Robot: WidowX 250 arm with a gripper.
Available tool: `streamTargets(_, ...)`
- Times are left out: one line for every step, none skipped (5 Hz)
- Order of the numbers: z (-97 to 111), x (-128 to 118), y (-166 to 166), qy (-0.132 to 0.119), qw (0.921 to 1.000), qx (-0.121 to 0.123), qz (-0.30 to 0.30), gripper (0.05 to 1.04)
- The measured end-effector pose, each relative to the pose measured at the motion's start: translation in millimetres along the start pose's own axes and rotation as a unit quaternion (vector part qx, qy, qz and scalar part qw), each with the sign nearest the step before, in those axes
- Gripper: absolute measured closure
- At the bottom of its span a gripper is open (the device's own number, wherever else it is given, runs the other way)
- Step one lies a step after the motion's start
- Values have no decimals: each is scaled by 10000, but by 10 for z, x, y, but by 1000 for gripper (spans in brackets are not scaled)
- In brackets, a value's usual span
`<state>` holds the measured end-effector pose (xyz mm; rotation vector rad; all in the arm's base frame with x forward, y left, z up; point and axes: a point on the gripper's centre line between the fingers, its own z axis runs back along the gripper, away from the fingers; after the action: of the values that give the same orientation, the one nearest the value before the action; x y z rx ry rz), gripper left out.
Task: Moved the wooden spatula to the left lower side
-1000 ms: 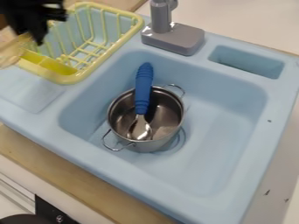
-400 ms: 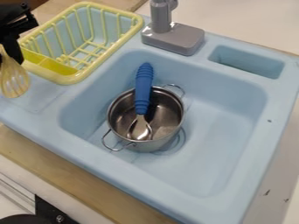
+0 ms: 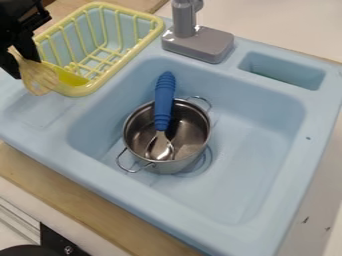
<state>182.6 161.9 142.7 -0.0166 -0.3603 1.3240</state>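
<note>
At the upper left, the black gripper (image 3: pixel 19 54) hangs in front of the drying rack's left corner, shut on the wooden spatula. The pale, slotted head of the wooden spatula (image 3: pixel 38 78) points down and slightly right below the gripper, in front of the rack's near left corner and over the sink's left ledge. Its upper part is hidden between the fingers and by the arm.
A yellow drying rack (image 3: pixel 80 90) stands right beside the gripper. In the blue sink basin (image 3: pixel 247 150) sits a metal pot (image 3: pixel 170 166) holding a blue-handled spoon (image 3: pixel 164 100). The grey faucet (image 3: pixel 198 44) rises behind; a wooden counter edge (image 3: pixel 87 205) runs along the front.
The gripper has come down and left from above the rack, then shifted slightly right. The spatula has swung from lying toward the left edge to hanging downward, and now sits nearer the rack.
</note>
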Motion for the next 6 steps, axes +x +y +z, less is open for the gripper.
streamTargets(24, -33, 5, -294, 9985, 435, 168, 899)
streamTargets(-6, -17, 101, -480, 9965, 632, 261, 899)
streamTargets(-106, -22, 179, -394, 9949, 809, 447, 899)
streamTargets(-134, -26, 191, -309, 9946, 793, 601, 849)
streamTargets(-145, -10, 182, -128, 9979, 494, 392, 599)
streamTargets(-149, -19, 199, -186, 9972, 446, 572, 299)
